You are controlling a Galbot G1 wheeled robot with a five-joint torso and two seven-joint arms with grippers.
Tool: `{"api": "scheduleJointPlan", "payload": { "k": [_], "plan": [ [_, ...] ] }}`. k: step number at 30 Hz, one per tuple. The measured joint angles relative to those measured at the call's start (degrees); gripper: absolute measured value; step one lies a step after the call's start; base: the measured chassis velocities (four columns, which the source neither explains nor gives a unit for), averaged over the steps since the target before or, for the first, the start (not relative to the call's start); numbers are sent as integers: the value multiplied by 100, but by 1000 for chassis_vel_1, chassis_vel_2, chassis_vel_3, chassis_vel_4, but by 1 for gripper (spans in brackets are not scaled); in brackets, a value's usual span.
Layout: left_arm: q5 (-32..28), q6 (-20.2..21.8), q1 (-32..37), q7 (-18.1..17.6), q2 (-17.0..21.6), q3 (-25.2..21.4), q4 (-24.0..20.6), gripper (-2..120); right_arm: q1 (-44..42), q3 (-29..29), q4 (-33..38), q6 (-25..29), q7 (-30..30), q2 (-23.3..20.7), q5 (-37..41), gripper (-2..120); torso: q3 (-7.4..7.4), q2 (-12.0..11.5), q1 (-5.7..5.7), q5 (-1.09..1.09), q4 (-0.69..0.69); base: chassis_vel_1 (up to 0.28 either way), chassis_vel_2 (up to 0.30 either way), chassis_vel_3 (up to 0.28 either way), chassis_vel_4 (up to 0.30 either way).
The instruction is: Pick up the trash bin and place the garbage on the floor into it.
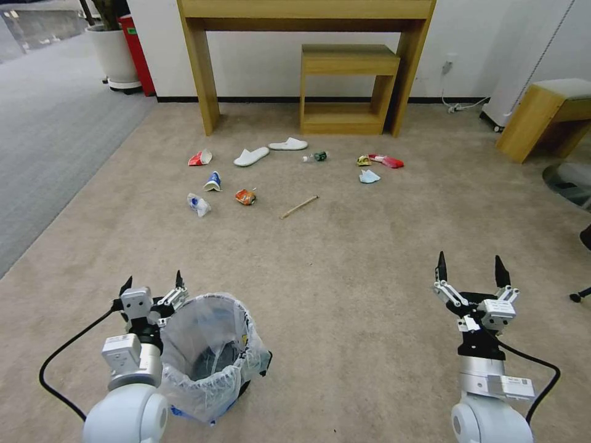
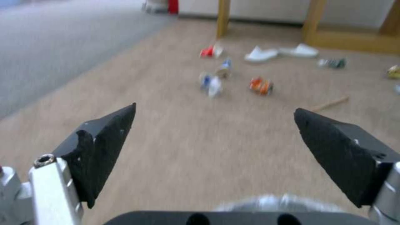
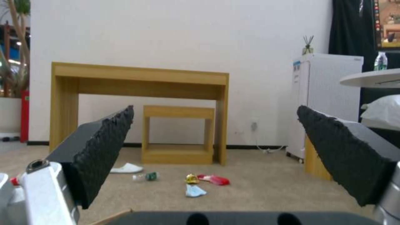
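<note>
The trash bin [image 1: 209, 360], black with a crinkled clear bag over its rim, stands on the beige floor [image 1: 345, 277] close in front of me. My left gripper [image 1: 154, 284] is open right beside the bin's left rim, with only carpet between its fingers [image 2: 108, 137]. My right gripper [image 1: 471, 267] hangs open over bare carpet to the right. The garbage lies farther ahead: a red-white cup [image 1: 200, 158], a blue-white cup [image 1: 213, 181], a crumpled plastic piece [image 1: 198, 204], an orange can [image 1: 245, 197], a wooden stick [image 1: 299, 207], two white slippers [image 1: 251, 156], a small bottle [image 1: 315, 157] and wrappers [image 1: 388, 162].
A wooden desk [image 1: 203, 74] with a small wooden shelf unit [image 1: 345, 92] under it stands against the far wall. Grey carpet [image 1: 49, 135] lies to the left, with a plant pot [image 1: 114, 55] at its far end. A wooden bench [image 1: 542, 117] and a white appliance [image 3: 325, 93] are at the right.
</note>
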Motion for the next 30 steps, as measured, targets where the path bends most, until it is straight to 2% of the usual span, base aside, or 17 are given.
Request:
{"api": "scheduleJointPlan", "payload": {
  "k": [1,3,6,11,14,22,30],
  "plan": [
    [-196,204,69,-209,206,3,-106,100,3,5,-22,-2,11,-24,9,100,0,0,0,1,0,0,0,0,0],
    [-295,352,109,-300,323,-10,-161,100,4,10,-31,-4,14,-35,16,100,0,0,0,1,0,0,0,0,0],
    [-992,999,222,-755,798,-10,-351,100,14,18,-57,-13,23,-56,24,100,0,0,0,0,0,0,0,0,0],
    [-1414,1384,320,-1059,1093,-6,-482,100,29,17,-75,-17,26,-55,24,100,0,0,0,0,0,0,0,0,0],
    [-2035,1826,409,-1547,1330,20,-671,100,44,1,-90,-31,31,-33,20,100,0,0,0,0,0,0,0,0,0],
    [-2691,2106,445,-2104,1529,126,-671,100,55,-4,-111,-34,31,19,-7,100,0,0,0,2,0,0,0,0,0],
    [-2803,2101,308,-2198,1528,402,-269,100,29,10,-130,-17,25,64,-30,100,0,0,0,1,0,0,0,0,0]
  ]
}}
